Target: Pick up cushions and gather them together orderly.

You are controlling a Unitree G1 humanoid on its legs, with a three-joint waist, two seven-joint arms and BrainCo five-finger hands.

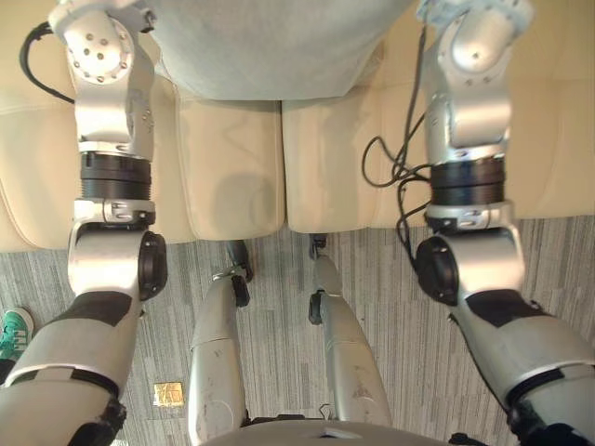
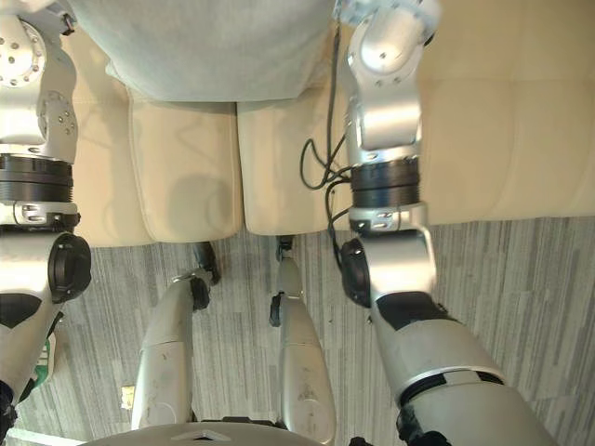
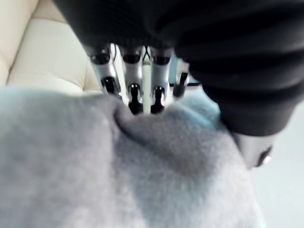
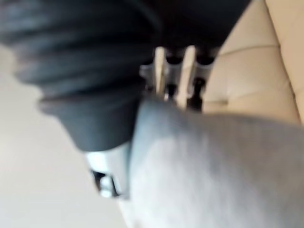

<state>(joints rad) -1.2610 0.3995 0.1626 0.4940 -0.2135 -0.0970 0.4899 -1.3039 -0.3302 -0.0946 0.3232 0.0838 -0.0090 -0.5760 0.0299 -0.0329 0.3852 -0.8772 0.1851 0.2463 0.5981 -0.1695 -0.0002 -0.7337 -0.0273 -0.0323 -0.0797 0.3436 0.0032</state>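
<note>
**Item:** grey cushion, toward back of sofa, astride the seam betw. two seat pads, well back from sofa's front edge.

**Axis:** long axis runs side to side, parallel to that front edge. One hand at each end, cushion betw. them, so neither hand is nearer.

**Left hand**: fingers bear down on cushion, dark tips sunk in a fold, thumb on the other side, fabric bunched betw. Assessed as opening to let go of the cushion.

**Right hand**: at opp. end of cushion. Grip state cannot be told, as contact is hidden by cushion's edge.

**Support:** whether cushion rests on the pads or hangs clear, cannot tell.

**Judgement:** release at left end, right end undetermined. Next move needs both ends level, else cushion may sag or slip at the unverified right end. Gather spot undetermined from here.
</note>
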